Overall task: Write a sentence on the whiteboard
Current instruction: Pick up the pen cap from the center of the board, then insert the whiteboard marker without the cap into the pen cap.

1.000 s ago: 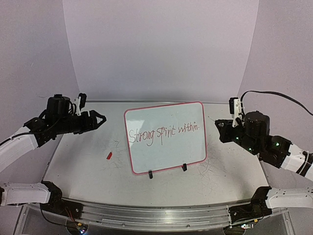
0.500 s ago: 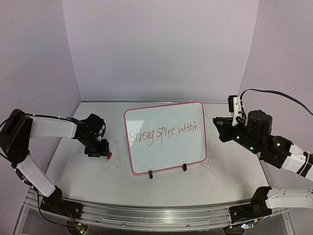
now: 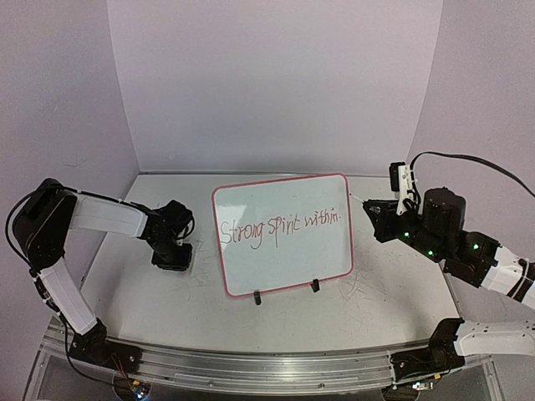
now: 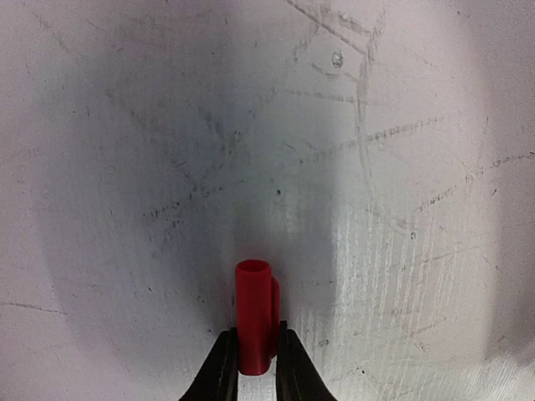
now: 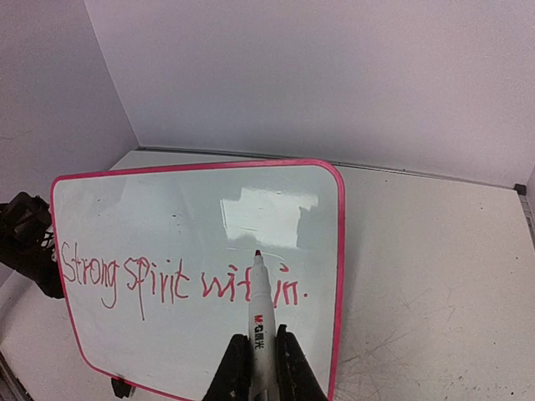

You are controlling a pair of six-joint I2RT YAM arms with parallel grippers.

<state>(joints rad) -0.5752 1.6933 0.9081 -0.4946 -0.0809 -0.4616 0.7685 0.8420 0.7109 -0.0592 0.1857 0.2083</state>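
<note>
Lab: scuffed table [image 3: 276,322], plain backdrop [image 3: 276,83].

Glossy white whiteboard [image 3: 284,269], red-pink rim, thin red sentence [image 3: 276,227] across it. Bright red marker cap [image 4: 254,316] against scuffed grey-white tabletop [image 3: 134,288], dark scribbles. White marker [image 5: 260,311], red tip.

I see the whiteboard [image 3: 284,266] standing in the middle of the counter [image 3: 368,292], propped on its two small black clip feet [image 3: 257,297] along the near edge and leaning back, its face turned toward me. It is a glossy white rectangle with a thin red-pink rim and rounded corners, sitting slightly askew so the right end looks higher than the left. The sentence [image 3: 280,227] reads "Strong spirit within." in thin red handwriting. It runs as a single line across most of the board's width, a little above mid-height, climbing gently to the right and ending in a full stop near the right rim.
</note>
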